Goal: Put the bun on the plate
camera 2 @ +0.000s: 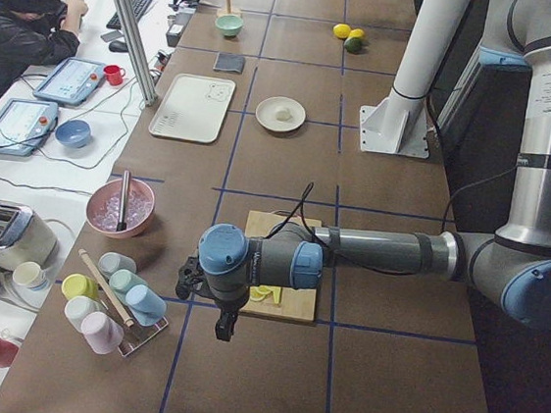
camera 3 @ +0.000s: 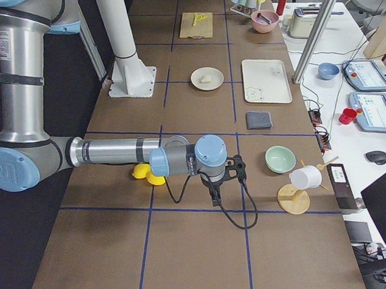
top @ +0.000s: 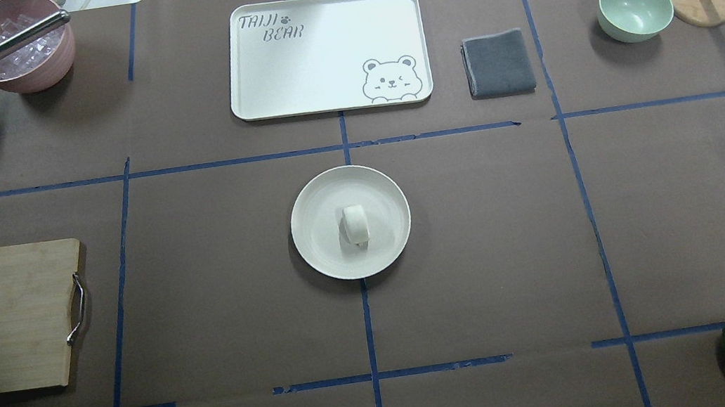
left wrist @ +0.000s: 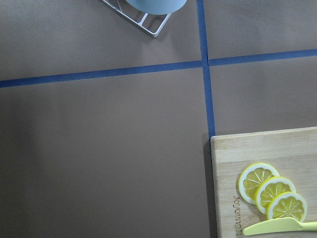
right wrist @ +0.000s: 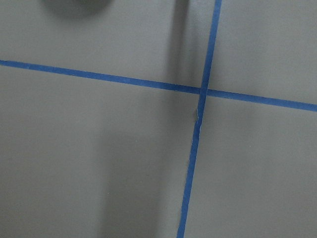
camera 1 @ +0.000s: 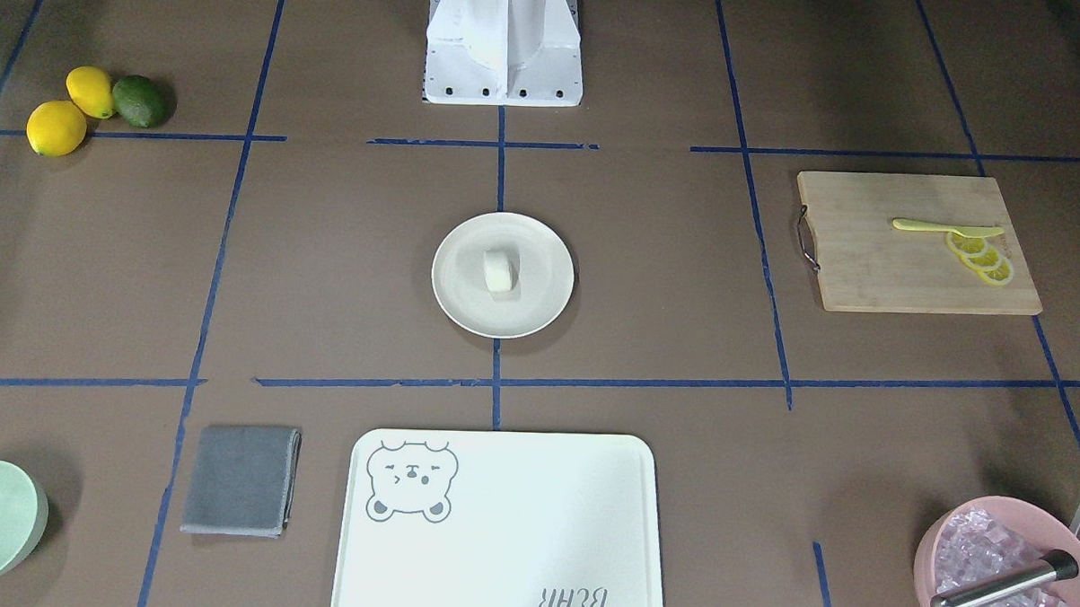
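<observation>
Lying centre-frame on the plate (top: 318, 238), your bun (top: 355, 224) looked placed, hence left gripper (camera 2: 224, 329), right gripper (camera 3: 215, 198) parked aside, opening untellable.

One bun (camera 1: 499, 272), one plate (camera 1: 458, 278), two lemons (camera 1: 56, 128), three lemon slices (camera 1: 980, 257).

Bright, even overhead light, soft shadows, pale glare on the tray (camera 1: 496, 536).
</observation>
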Motion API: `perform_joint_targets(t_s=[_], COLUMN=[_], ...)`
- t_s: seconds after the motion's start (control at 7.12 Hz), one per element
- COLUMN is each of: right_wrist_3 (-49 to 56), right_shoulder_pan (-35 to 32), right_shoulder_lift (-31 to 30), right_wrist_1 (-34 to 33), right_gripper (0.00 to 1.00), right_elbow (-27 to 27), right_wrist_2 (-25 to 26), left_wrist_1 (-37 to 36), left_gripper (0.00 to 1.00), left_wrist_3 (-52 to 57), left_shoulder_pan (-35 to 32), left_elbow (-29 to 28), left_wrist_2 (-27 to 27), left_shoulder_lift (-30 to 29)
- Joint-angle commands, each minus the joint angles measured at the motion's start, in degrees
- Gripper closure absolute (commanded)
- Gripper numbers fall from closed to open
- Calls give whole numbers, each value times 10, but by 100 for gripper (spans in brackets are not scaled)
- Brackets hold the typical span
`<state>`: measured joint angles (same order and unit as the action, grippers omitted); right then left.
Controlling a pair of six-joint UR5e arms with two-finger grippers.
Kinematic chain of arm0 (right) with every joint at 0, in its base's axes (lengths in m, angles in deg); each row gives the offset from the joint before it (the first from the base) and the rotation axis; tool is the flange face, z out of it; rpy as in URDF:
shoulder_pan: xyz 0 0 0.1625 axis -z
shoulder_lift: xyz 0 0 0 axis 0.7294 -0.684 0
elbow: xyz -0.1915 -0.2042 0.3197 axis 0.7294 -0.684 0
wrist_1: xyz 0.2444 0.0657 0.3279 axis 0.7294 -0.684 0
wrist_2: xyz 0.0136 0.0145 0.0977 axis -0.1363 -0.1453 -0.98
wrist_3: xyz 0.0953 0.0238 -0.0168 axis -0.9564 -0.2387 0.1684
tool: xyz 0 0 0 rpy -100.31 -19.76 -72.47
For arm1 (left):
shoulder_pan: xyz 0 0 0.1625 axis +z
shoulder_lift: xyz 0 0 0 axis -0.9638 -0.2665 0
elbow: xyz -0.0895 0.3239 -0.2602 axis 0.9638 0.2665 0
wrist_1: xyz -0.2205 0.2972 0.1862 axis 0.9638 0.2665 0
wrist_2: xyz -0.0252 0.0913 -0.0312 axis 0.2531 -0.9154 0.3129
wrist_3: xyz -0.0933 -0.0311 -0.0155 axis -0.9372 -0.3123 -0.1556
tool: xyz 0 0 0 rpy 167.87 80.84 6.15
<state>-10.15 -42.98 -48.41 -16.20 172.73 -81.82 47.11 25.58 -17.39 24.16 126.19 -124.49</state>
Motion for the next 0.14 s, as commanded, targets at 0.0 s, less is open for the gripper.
perform_joint_targets(t_s=[0.0], right_wrist_3=[0], right_shoulder_pan=[0], right_shoulder_lift=[0], right_wrist_1=[1], right_gripper=[0], right_elbow=[1], right_wrist_2=[0], left_wrist_1=[0], left_gripper=[0], left_wrist_3=[0], left_shoulder_pan=[0], left_elbow=[0], left_wrist_2=[0], left_shoulder_lift=[0])
